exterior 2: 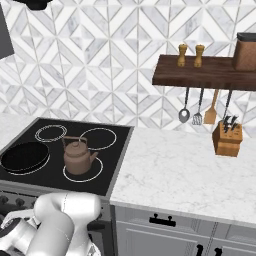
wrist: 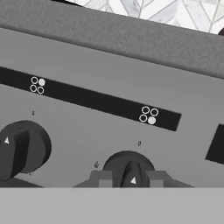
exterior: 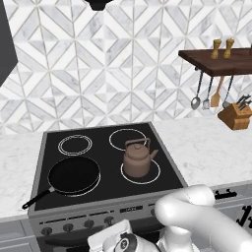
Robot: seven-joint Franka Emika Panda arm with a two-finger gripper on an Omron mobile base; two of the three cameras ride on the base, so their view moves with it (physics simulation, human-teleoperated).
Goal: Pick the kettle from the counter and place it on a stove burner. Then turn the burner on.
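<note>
The copper-brown kettle (exterior: pixel 138 160) (exterior 2: pixel 78 156) stands upright on the front right stove burner (exterior: pixel 153 177) (exterior 2: pixel 95 172), inside its thin white ring. White marble counter (exterior: pixel 211 147) (exterior 2: pixel 185 165) lies to the stove's right. My gripper (wrist: pixel 129 179) is down at the stove's front panel, far below the kettle. Its two fingers (wrist: pixel 101 178) press on either side of a dark control knob (wrist: pixel 129 168), so it is shut on that knob. The knob's white pointer mark faces up toward the panel. My white arm (exterior: pixel 197 216) hangs in front of the stove.
A black frying pan (exterior: pixel 74 174) (exterior 2: pixel 24 156) sits on the front left burner. Another knob (wrist: pixel 22 148) is to the left on the panel. A knife block (exterior: pixel 235 115) (exterior 2: pixel 227 137) and a wooden shelf (exterior 2: pixel 200 75) with hanging utensils stand over the right counter.
</note>
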